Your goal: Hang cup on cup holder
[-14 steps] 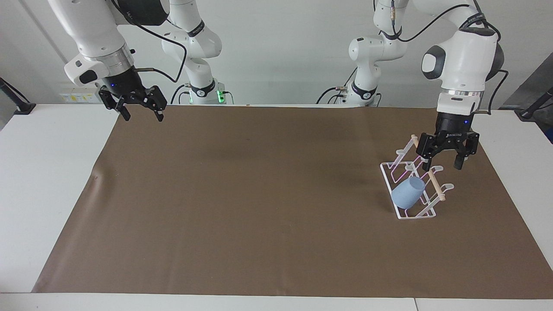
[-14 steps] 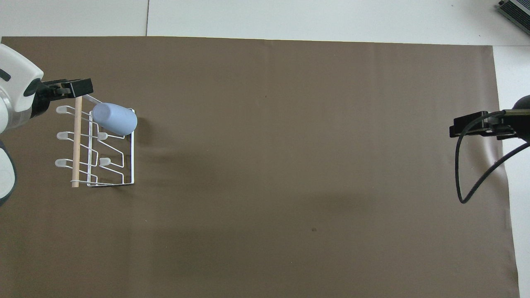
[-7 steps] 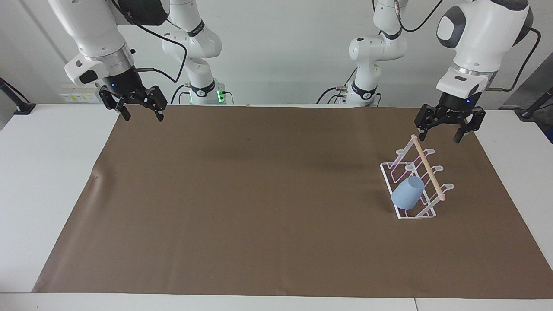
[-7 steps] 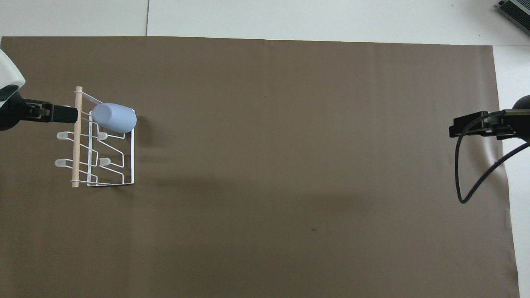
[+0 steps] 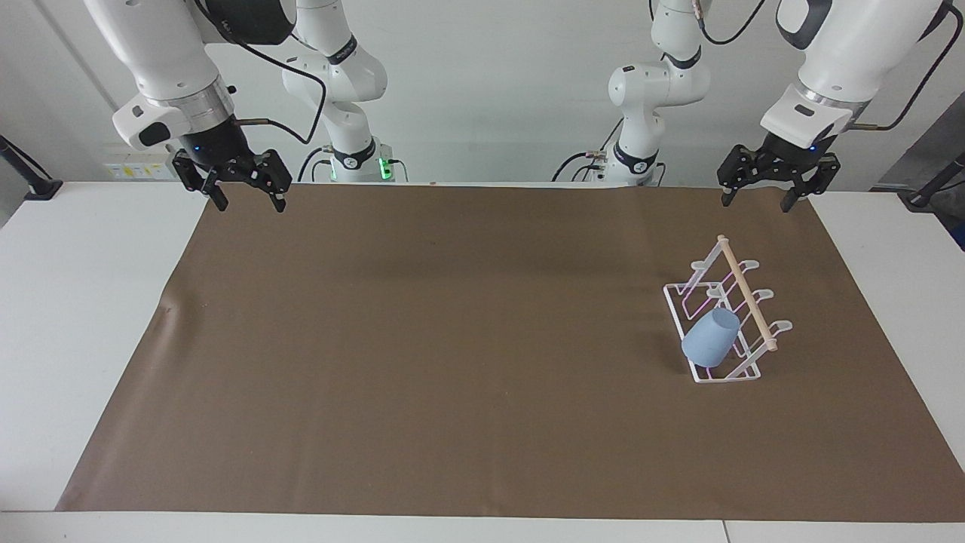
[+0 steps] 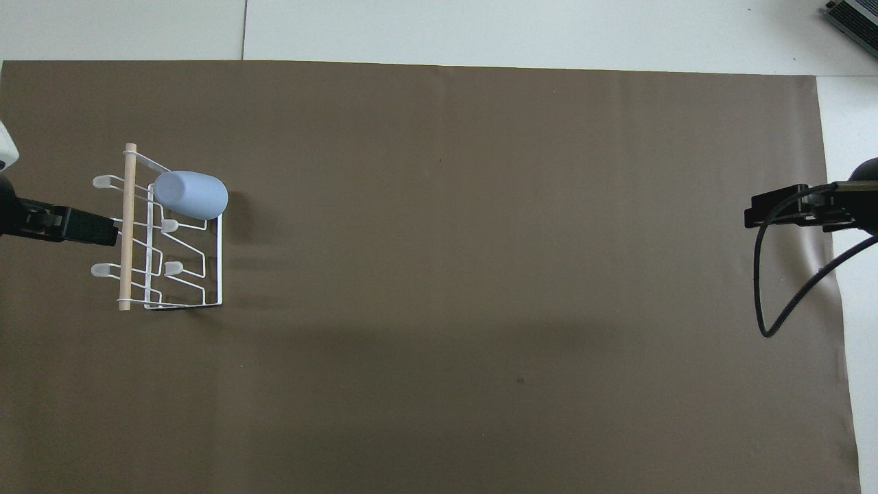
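The light-blue cup (image 5: 710,337) (image 6: 191,195) hangs tilted, bottom up toward the rod, on a prong of the white wire cup holder (image 5: 745,292) (image 6: 126,226), at the end farthest from the robots. The holder stands on the mat at the left arm's end of the table. Its other prongs are bare. My left gripper (image 5: 755,202) (image 6: 65,225) is open and empty, raised over the mat at the left arm's end, apart from the holder. My right gripper (image 5: 250,205) (image 6: 799,209) is open and empty, and waits over the mat at the right arm's end.
A brown mat (image 5: 452,339) covers most of the white table (image 5: 75,302). A black cable loop (image 6: 761,302) hangs from the right arm. A grey device (image 6: 854,17) lies at the table's corner farthest from the robots.
My left gripper has risen from just over the holder's rod and drawn back toward the robots, still open. The cup stays on its prong. The right arm has not moved.
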Available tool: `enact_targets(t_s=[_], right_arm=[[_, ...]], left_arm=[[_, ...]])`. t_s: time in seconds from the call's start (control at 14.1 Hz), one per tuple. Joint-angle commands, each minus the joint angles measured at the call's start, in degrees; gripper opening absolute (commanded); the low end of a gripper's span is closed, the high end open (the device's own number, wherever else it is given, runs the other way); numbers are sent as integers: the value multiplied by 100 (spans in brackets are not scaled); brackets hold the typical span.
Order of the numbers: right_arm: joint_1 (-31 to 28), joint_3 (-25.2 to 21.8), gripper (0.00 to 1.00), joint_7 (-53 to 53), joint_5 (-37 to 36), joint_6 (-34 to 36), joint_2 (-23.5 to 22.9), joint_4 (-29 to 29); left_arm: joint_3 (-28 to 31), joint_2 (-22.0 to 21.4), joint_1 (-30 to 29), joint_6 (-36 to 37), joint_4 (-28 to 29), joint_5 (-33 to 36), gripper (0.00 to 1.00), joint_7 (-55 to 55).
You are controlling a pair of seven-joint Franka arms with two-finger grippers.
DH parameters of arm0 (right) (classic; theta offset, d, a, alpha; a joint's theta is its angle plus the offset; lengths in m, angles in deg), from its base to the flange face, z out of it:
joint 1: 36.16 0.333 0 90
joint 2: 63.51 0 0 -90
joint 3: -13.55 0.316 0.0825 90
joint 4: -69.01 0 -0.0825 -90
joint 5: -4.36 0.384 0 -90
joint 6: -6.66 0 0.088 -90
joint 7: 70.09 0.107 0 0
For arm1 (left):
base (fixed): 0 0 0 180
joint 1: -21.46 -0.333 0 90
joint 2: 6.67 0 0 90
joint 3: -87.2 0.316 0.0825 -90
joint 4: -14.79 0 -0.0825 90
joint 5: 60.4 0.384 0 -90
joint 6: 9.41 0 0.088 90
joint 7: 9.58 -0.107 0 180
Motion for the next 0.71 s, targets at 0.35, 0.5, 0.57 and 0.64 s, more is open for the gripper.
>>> enact_targets(t_s=[0.35,0.5,0.57,0.64], right_arm=[[-2,47,100,-104,98,61,85,-50],[-2,65,100,-95,115,52,85,-50],[25,65,100,-69,107,43,102,-41],[34,73,100,-69,107,-18,128,-33]], left_arm=[[102,-41,-79,629,-348,-57,100,-41],[119,-102,-96,638,-348,-41,100,-49],[76,-233,-122,612,-322,-49,100,-67],[75,-287,-114,551,-269,-40,100,-58]])
